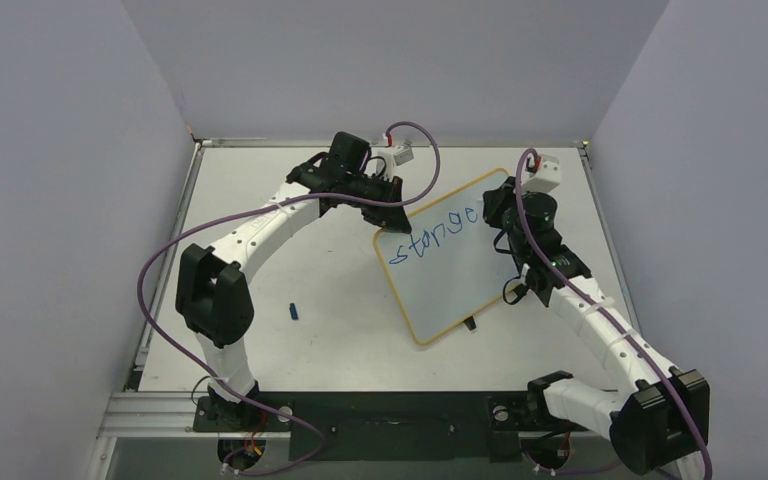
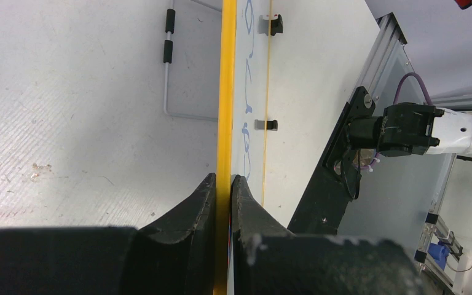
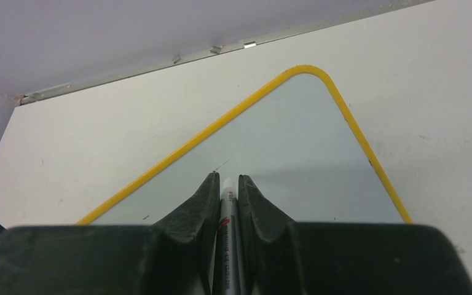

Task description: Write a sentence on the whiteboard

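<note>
L claw (image 2: pixel 223 179) clamps whiteboard (image 1: pixel 460 275) frame, board right of centre on surface, blue sentence (image 1: pixel 435 235) begun; R claw (image 3: pixel 226 178) grips marker (image 3: pixel 227 209), tip contact unclear, so pin board firm, press light, stroke slow.

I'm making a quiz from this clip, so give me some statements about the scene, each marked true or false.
1. The left gripper has its jaws shut on the yellow edge of the whiteboard. True.
2. The right gripper is empty. False: its jaws hold a marker.
3. The writing on the whiteboard is blue. True.
4. The whiteboard's edges run parallel to the edges of the table. False: in the top view it is turned at an angle.
5. A small blue piece rests on the whiteboard. False: it lies on the table, apart from the whiteboard.
</note>
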{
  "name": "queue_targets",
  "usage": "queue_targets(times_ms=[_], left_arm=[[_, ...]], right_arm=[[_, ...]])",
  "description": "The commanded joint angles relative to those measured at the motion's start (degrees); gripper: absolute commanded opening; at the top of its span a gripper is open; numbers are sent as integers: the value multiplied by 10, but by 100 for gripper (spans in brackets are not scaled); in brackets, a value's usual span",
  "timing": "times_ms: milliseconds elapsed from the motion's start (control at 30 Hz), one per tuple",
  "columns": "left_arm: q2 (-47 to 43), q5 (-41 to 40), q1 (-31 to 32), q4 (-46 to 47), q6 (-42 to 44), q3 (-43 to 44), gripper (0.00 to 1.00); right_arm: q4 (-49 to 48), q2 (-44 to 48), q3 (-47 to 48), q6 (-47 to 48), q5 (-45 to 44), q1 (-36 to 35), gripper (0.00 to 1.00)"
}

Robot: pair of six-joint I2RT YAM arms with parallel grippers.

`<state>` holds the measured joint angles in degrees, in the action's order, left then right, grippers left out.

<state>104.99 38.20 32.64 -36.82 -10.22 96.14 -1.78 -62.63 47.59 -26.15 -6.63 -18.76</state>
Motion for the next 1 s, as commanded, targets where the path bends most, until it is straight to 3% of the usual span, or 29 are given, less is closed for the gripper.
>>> queue_targets(times_ms=[0,433,967], left_arm=[[-22,-62,-4,9,29,-3,0],[-21,-60,-4,11,29,-2,0],[-22,-59,-4,13,27,-4,0]], right_arm=[[-22,-15,37,11,-6,4,0],[-30,-33,4,15,-9,6,0],[-31,10,-80,1,-13,6,0]])
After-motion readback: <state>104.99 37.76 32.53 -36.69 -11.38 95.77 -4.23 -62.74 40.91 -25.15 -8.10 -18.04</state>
